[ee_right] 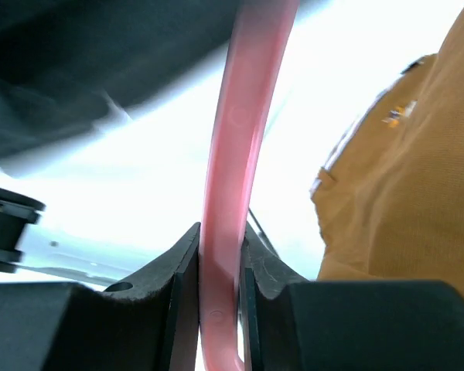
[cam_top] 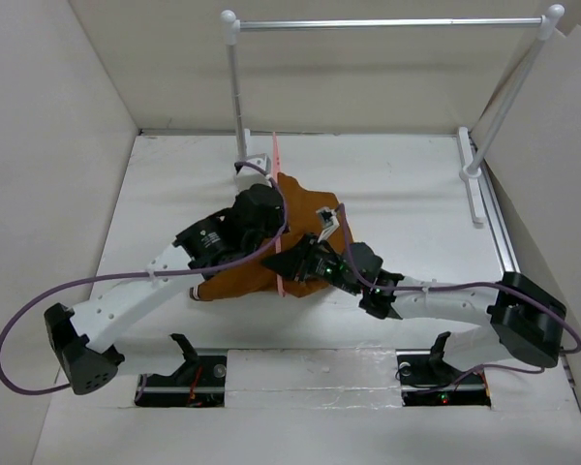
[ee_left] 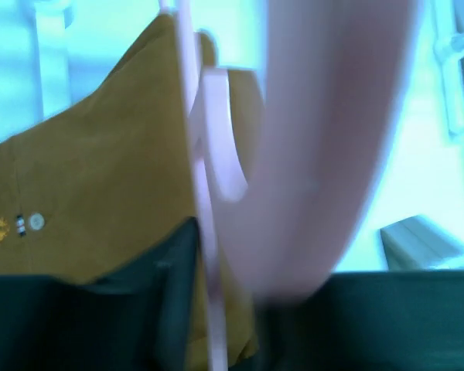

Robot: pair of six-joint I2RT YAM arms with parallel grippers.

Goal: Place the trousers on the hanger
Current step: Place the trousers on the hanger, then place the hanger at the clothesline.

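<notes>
Rust-brown cloth trousers (cam_top: 303, 205) are held up above the white table (cam_top: 407, 194), just in front of the left post of the silver-and-white clothes rail (cam_top: 387, 23). The thin pink plastic hanger (ee_right: 232, 154) runs across the cloth. One end reaches back beside that left post and the other comes out at the cloth's edge farthest from the rail.

Right gripper (ee_right: 219, 247): fingers clamped on the hanger's bar, on the side of the cloth away from the rail. Left gripper (cam_top: 261, 213): over the cloth, nearer the rail's left post. Hanger and cloth sit close before its camera, and its jaws are apart, but the view is blurred, so I cannot tell whether they are opening.

Step in hand, by my reading: threading or draping the cloth over the bar. The trousers are not yet hung.

Next move calls for the right arm to hold the bar steady while the left draws cloth across it until both halves balance. Risk: the cloth slides off to one side.
</notes>
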